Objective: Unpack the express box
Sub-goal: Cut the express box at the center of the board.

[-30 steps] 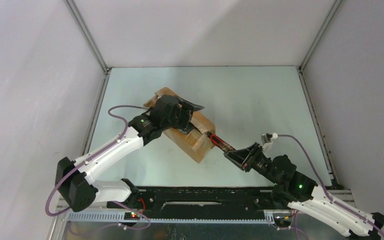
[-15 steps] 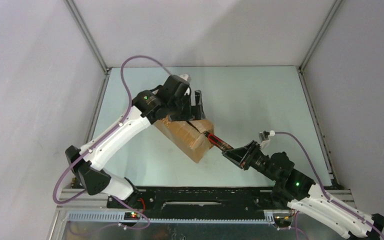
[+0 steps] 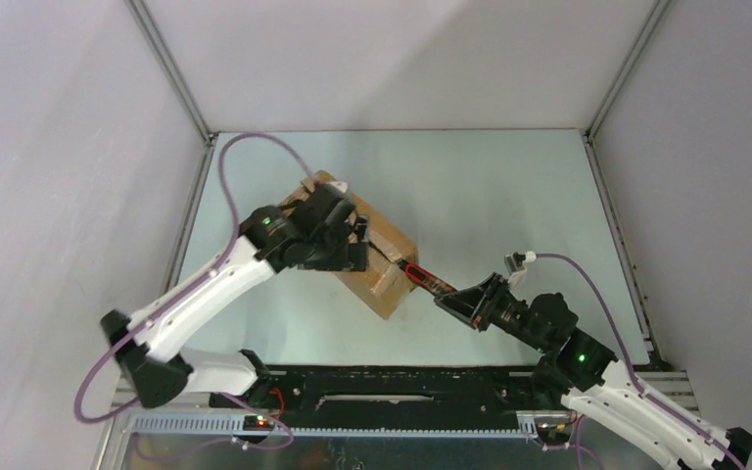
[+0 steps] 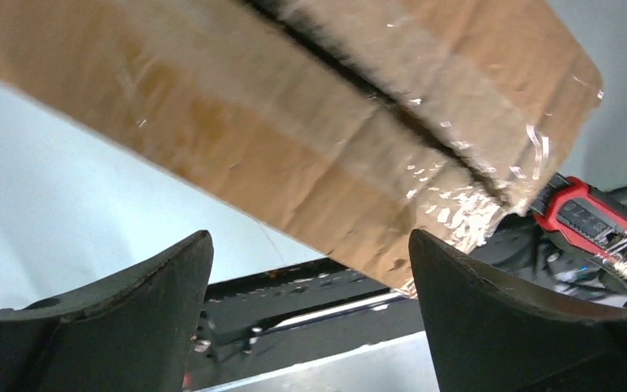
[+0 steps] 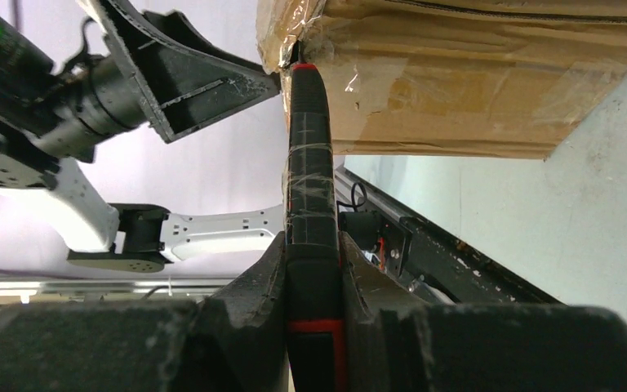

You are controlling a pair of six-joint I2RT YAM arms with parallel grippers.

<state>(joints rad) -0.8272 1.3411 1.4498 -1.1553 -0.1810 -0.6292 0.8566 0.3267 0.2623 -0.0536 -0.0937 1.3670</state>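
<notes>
The express box (image 3: 389, 266) was judged stiff and light, its glossy tape (image 4: 457, 214) slippery; the bare long sides should be gripped. Brown, oblong, taped along the flap seam, it was laid on the table (image 3: 509, 196), slightly toward 9 o'clock from the middle. The left gripper (image 4: 309, 245) was held wide apart over it; the right gripper (image 5: 314, 245) was clamped on a red-black cutter (image 5: 308, 139) at its 4 o'clock corner.

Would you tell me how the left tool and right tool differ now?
The left tool is open and empty; the right tool is shut on a red-black cutter. The left tool is over the express box; the right tool stands off its end. Both face it.
</notes>
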